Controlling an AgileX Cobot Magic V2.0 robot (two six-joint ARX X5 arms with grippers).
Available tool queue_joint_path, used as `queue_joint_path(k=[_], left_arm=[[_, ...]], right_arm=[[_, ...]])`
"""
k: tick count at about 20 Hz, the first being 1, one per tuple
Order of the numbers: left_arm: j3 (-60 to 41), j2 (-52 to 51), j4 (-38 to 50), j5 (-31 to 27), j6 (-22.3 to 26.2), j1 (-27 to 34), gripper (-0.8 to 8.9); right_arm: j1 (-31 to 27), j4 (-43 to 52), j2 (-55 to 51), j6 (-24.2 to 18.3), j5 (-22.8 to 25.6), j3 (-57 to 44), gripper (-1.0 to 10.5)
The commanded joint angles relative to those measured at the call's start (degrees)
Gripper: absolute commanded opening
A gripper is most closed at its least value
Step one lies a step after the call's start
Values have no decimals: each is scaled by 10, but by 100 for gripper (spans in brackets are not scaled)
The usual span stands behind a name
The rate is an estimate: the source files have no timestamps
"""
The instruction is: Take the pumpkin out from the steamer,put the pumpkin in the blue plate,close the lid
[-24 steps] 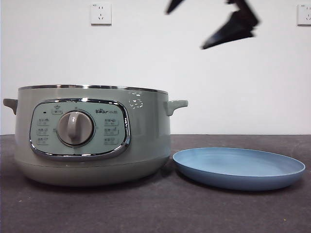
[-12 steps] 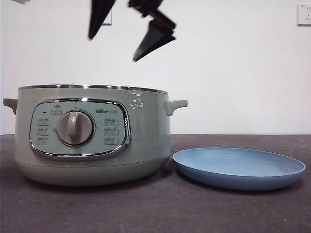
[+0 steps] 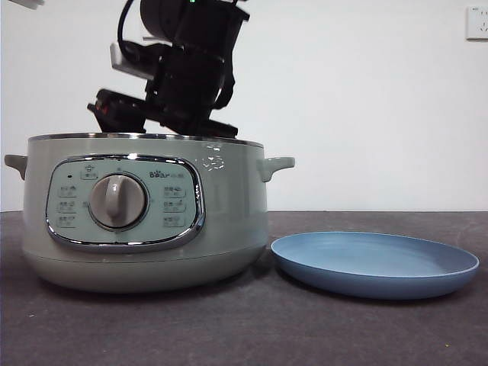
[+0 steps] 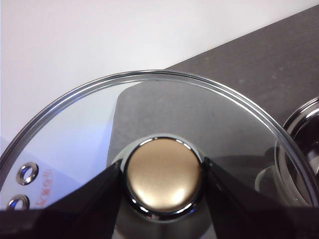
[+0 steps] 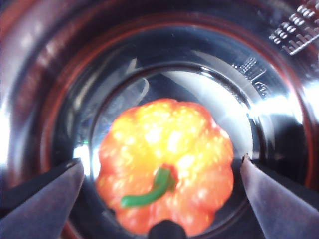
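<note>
- The right gripper [image 5: 162,169] reaches down into the large round sage-green steamer [image 3: 145,213], its jaws spread wide apart and touching nothing.
- The small orange-red ribbed pumpkin [image 5: 167,191] with its curved green stem sits on the shiny metal floor of the steamer, squarely between the two open jaws with a gap on each side.
- In the front view the dark arm [image 3: 183,69] drops from above and dips behind the chrome rim of the steamer, so the jaws themselves are hidden there.
- The left gripper [image 4: 162,181] holds the round domed glass lid [image 4: 149,114] by its squat pale knob [image 4: 163,180], the jaws clamped against the knob's two sides.
- Past the lid's chrome edge, beyond the left jaws, a curve of the steamer's chrome rim shows against the dark grey table [image 4: 259,59].
- The wide shallow light-blue plate [image 3: 375,263] rests on the table just beside the steamer, well clear of both pairs of jaws, with nothing on it.
- A white wall socket [image 3: 477,21] hangs high on the wall behind the plate.
</note>
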Motion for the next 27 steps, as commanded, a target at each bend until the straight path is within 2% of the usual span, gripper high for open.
queue_joint_path(k=[1,2,3,4,5,6,9,12,15,16,18,21,25,27], left_arm=[[5,-7,17,-5,8,0,-9],[5,-6,16,-5,8,0,-9],[5,-6,16,-5,8,0,-9],[5,-6,16,-5,8,0,-9],[5,-6,16,-5,8,0,-9],[5,-6,16,-5,8,0,-9],[5,-6,17,-3,8,0,-9],[5,-4,23,48,6,0,-9],[5,6,43,68,6,0,-9],[5,7,53,93,6,0,-9],[5,14,70,129,6,0,-9],[5,27,89,168,6,0,-9],[5,40,100,179,6,0,-9],[5,45,105,199,6,0,-9]], right_arm=[[2,15,6,-6,1,-1,562],[2,17,6,-5,2,-1,540],[2,14,6,-4,2,-1,421],[2,10,6,-5,2,-1,208],[2,11,6,-7,2,-1,53],[3,12,6,-6,1,-1,-3],[3,17,1,-6,1,-1,-2],[-3,10,-32,-6,1,-1,-1],[-15,-37,-92,-6,4,-1,-2],[-25,-68,-117,-5,19,-1,-2],[-45,-135,-161,0,82,-1,-3],[-95,-205,-219,59,185,-1,-4],[-150,-292,-248,137,276,-4,-3],[-169,-291,-271,152,303,-31,-4]])
